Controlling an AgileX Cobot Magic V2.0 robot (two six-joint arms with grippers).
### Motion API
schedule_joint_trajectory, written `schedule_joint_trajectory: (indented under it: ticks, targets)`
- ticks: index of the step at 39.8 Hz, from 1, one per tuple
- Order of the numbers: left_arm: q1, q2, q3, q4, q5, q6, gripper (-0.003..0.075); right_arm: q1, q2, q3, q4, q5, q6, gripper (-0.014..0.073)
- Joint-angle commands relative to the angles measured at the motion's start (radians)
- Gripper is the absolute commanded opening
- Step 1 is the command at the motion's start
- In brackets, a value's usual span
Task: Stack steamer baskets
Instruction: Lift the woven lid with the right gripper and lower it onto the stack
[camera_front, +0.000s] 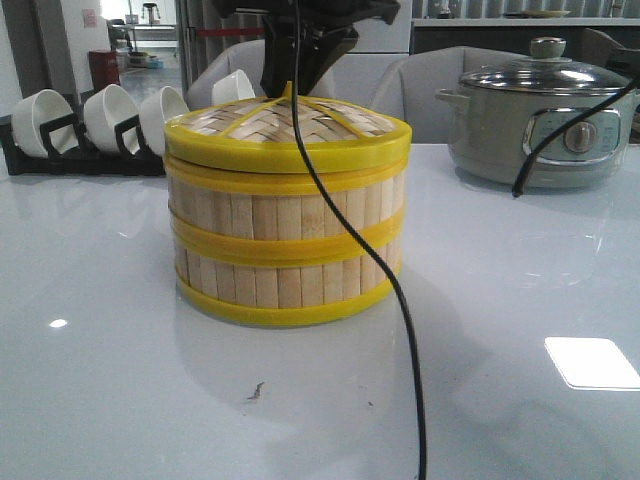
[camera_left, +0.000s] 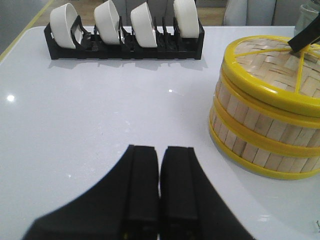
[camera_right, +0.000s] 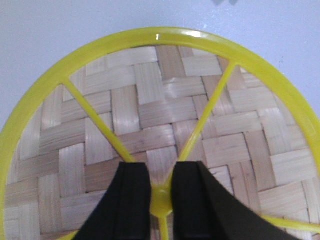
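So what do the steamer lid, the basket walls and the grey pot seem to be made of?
Lid: woven flat strips, probably bamboo, matte, inside a glossy yellow rim and spokes that look like plastic. Basket walls: upright pale slats with visible grain, likely bamboo, banded by the same yellow hoops. Grey pot: smooth satin grey body, plastic or coated metal, under a clear, seemingly glass cover.

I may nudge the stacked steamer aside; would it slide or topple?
The steamer stack is wider than tall with a flat base, so it would probably slide on the glossy table. The lid merely rests on top and might shift separately.
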Motion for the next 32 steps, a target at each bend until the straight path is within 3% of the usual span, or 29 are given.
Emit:
schedule_joint_trajectory:
  ticks: [1,26,32]
  targets:
    - [-0.008,0.003,-0.029,-0.009,-0.092,0.003,0.0087,0.008,-0.066,-0.043,0.003,-0.055,-0.013,0.0028]
    - [-0.008,0.003,-0.029,-0.009,-0.092,0.003,0.0087,0.01,-0.058,-0.043,-0.018,-0.025,-0.013,0.0036]
    - [-0.008,0.003,-0.029,-0.009,-0.092,0.003,0.0087,0.01,-0.058,-0.043,-0.018,-0.004,-0.013,0.0171]
